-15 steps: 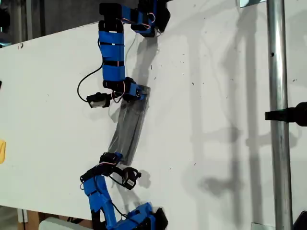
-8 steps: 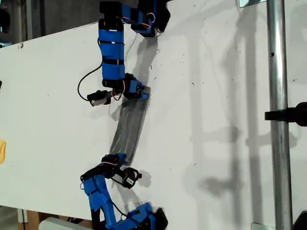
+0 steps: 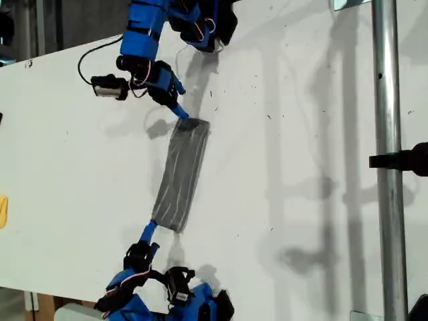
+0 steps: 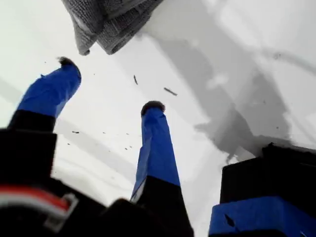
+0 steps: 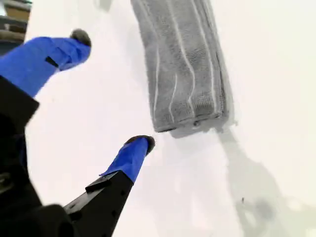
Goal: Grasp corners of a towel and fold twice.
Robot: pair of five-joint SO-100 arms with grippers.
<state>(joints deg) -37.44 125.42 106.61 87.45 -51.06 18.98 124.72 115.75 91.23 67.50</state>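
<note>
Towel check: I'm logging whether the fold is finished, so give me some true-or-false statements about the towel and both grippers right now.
1. The towel lies folded into a narrow strip on the table. True.
2. My first gripper is clamped on a towel corner. False: it is open and clear of the cloth.
3. My second gripper is open. True.
4. The towel hangs off the table edge. False: it lies wholly on the table.
5. A small yellow thing sits at the exterior view's left edge. True.
</note>
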